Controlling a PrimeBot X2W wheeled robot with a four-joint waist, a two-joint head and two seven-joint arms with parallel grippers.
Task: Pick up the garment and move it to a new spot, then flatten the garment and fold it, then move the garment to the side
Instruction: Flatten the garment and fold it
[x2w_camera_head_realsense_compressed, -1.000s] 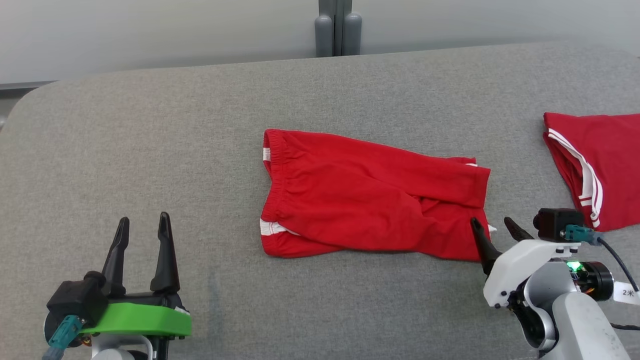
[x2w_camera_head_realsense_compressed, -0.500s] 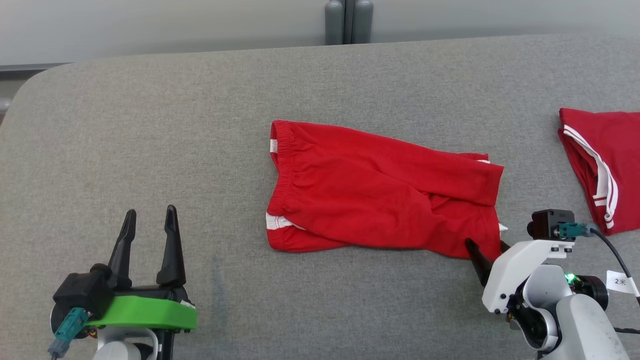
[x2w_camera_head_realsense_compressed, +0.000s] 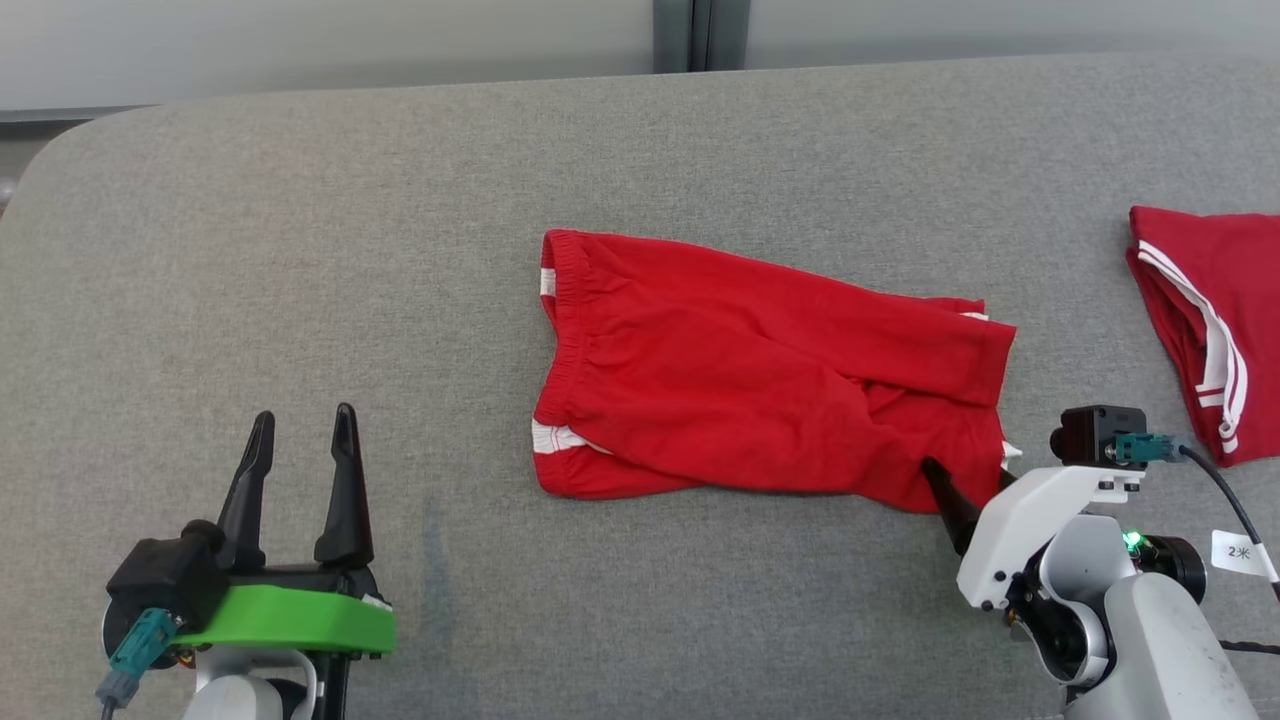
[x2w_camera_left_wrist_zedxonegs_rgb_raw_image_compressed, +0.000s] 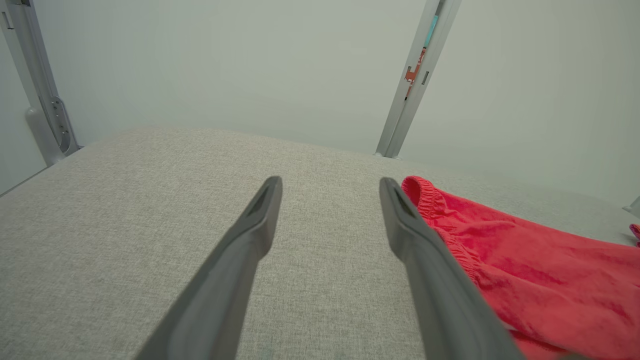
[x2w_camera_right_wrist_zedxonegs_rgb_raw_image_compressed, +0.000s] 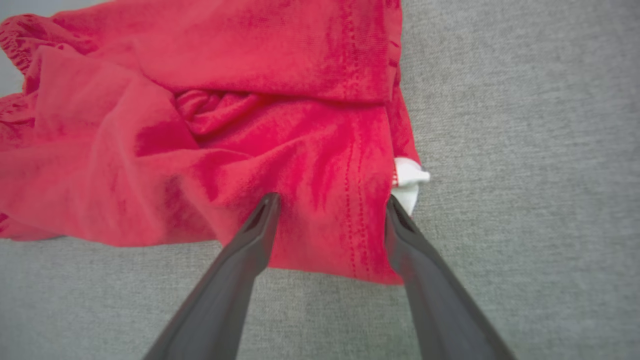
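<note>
The left end effector (x2w_camera_head_realsense_compressed: 303, 414) is showing two long dark tapering fingers (x2w_camera_left_wrist_zedxonegs_rgb_raw_image_compressed: 250, 250), matte grey up close, each with a shallow groove down its inner face. Beneath them a bright green bracket (x2w_camera_head_realsense_compressed: 285, 620) is capping the wrist, with a black camera block (x2w_camera_head_realsense_compressed: 160, 585) beside it and a teal connector (x2w_camera_head_realsense_compressed: 135, 655) hanging on a grey lead. The right end effector (x2w_camera_head_realsense_compressed: 965, 472) is carrying the same dark fingers out of a white angular shell (x2w_camera_head_realsense_compressed: 1030, 520) dotted with small dark screws. A black camera cube (x2w_camera_head_realsense_compressed: 1100, 435) is riding on it, a teal plug (x2w_camera_head_realsense_compressed: 1140, 447) and black cable (x2w_camera_head_realsense_compressed: 1225, 500) running off. A green light (x2w_camera_head_realsense_compressed: 1133, 542) is glowing at the black wrist joint, a white tag (x2w_camera_head_realsense_compressed: 1238, 552) is reading "2米", and the forearm (x2w_camera_head_realsense_compressed: 1160, 640) is showing pale grey
</note>
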